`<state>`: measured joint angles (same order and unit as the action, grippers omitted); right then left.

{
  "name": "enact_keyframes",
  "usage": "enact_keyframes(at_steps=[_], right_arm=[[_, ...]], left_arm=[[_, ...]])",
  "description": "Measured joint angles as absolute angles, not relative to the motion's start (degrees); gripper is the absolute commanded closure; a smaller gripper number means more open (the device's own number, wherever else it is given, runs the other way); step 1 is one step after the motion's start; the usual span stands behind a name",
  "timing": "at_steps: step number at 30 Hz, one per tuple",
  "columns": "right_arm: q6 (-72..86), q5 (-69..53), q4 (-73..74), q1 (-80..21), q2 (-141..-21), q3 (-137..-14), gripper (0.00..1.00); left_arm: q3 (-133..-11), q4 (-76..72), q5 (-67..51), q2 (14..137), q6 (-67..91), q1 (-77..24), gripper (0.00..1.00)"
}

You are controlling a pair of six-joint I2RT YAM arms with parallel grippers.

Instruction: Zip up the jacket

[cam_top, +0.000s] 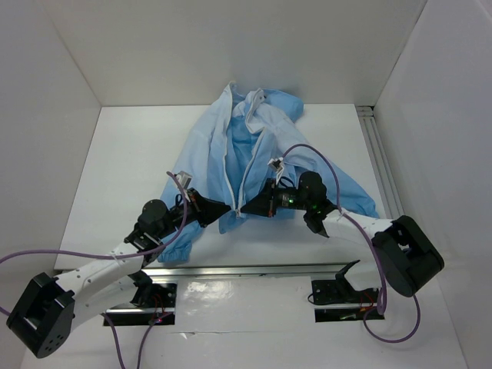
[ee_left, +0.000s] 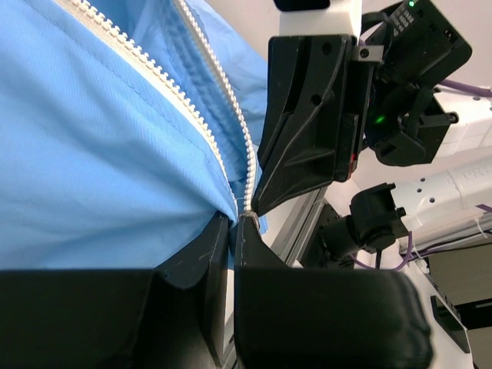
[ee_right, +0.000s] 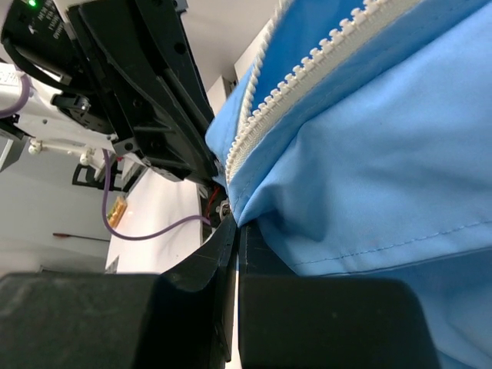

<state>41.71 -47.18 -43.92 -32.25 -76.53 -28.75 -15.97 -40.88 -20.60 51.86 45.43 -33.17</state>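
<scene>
Jacket [cam_top: 206,150]: light-blue thin fabric, lying spread on the middle of the table [cam_top: 123,169], collar pointing toward the table's far edge and hem toward its near edge. One sleeve is trailing toward the table's right side.

Zipper [cam_top: 228,165]: two white toothed strips, lying parted in a narrow V up the jacket's front. They are drawing together at the hem end, held up above the near-middle of the table.

Left gripper [cam_top: 225,207]: reaching in over the near-middle of the table from the left. Its fingers are pressing almost together, pinching the jacket's hem beside the foot of the zipper.

Right gripper [cam_top: 247,207]: reaching in from the right, tip facing the left gripper's tip and nearly touching it. Its fingers are closed on the blue fabric at the other zipper strip's foot.

Rail [cam_top: 254,270]: a metal strip running along the table's near edge, in front of both arm bases.

Cable [cam_top: 323,157]: purple, looping over the right arm above the table's right half.
</scene>
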Motion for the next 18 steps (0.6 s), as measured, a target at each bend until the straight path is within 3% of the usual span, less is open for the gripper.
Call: enact_keyframes(at_steps=[18], right_arm=[[41.7, -47.4, -44.1, -32.2, -76.4, -27.7, 1.00]], left_arm=[[-16.0, -39.8, -19.8, 51.1, 45.5, -33.2, 1.00]])
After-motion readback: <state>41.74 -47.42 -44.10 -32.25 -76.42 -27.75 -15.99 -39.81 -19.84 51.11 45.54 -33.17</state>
